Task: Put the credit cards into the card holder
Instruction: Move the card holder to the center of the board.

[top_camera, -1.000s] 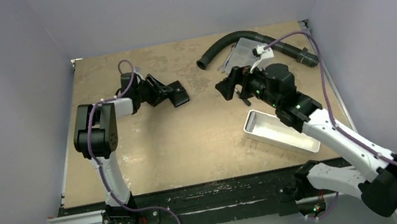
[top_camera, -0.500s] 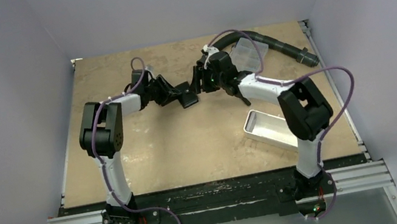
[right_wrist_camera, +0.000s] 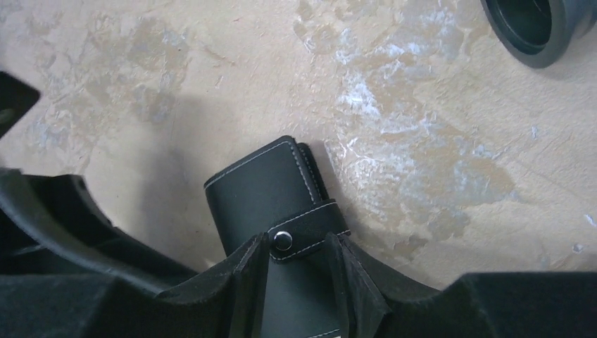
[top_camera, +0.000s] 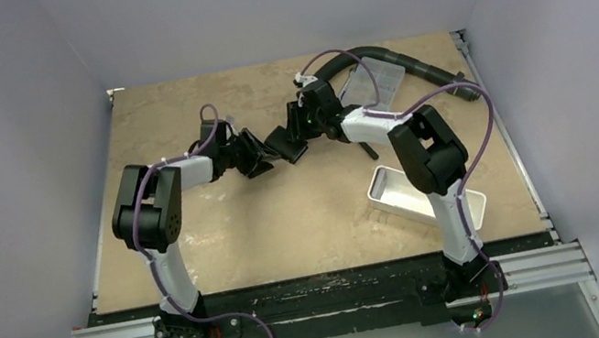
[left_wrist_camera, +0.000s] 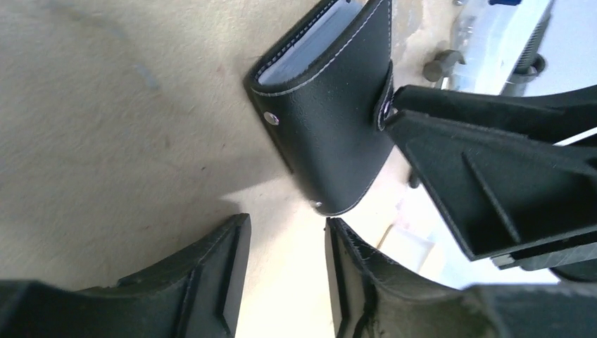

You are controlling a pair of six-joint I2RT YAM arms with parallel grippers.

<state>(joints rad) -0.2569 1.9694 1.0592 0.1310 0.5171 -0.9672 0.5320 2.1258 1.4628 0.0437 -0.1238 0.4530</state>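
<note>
Black card holder (right_wrist_camera: pixel 257 193), white-stitched; folded shut; silver snap.

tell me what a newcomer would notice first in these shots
Both arms meet at the far middle of the table, with the black card holder between them. The right hand is partly open over it at the snap strap, while the left hand sits open just short of it. A white tray lies near right, and a black hose curves along the far edge.
</note>
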